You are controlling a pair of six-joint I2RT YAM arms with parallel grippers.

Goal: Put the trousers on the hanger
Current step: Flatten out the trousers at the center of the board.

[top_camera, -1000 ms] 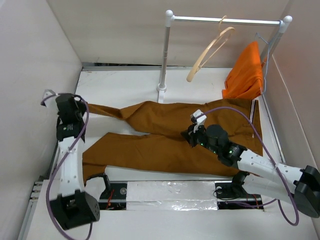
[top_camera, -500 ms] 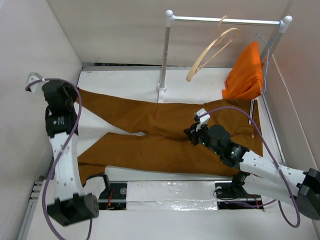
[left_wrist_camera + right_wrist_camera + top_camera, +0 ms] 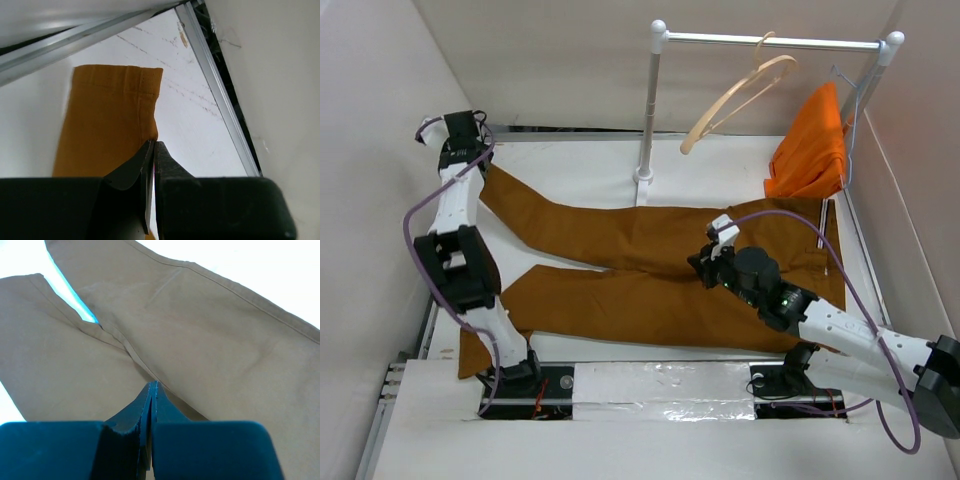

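Note:
The rust-brown trousers (image 3: 640, 240) lie flat on the white table, waist to the right, legs to the left. My left gripper (image 3: 477, 168) is at the far left back corner, shut on the side edge of the far leg near its hem (image 3: 112, 80). My right gripper (image 3: 705, 262) is shut, its tips above the fabric at the crotch seam (image 3: 125, 347); no fabric shows between its jaws. The pale wooden hanger (image 3: 735, 100) hangs tilted on the rack's rail, apart from both grippers.
A white rack post (image 3: 647, 110) stands at the back middle, touching the trousers' far edge. A bright orange garment (image 3: 812, 150) hangs at the back right on a wire hanger. Walls close in on the left, back and right.
My left gripper has moved back and towards the far left corner, pulling the far trouser leg out straight along the table. The hanger has swung slightly. The right gripper has stayed at the crotch.

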